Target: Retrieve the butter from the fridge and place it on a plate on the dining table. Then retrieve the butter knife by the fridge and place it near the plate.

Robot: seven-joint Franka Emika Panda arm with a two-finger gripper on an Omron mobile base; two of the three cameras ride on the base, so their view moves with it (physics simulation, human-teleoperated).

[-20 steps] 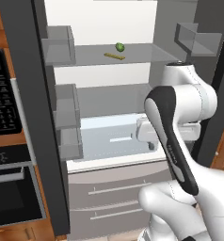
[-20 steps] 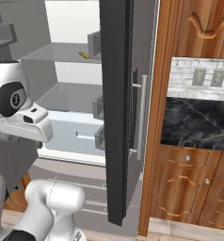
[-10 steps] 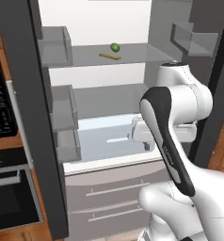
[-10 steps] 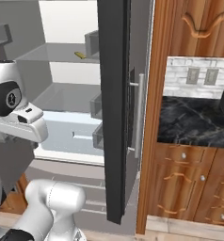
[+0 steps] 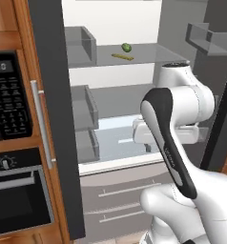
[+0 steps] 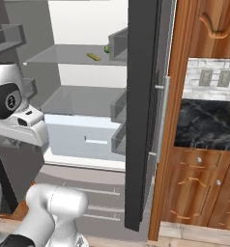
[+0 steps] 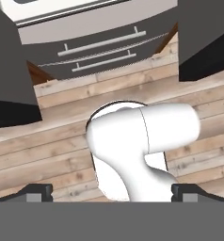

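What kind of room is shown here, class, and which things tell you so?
A home kitchen, most likely: an open fridge with shelves, a built-in oven beside it, and a dark stone counter over wooden cabinets.

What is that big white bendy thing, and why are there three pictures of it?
It's a robot arm on a base with wheels. Two cameras ride behind it, on its left and right, looking into an open fridge. On the upper shelf lie a thin yellow butter stick and a little green fruit. The third camera sits on the hand, pointing down at the wooden floor. Its claw is wide open, holding nothing.
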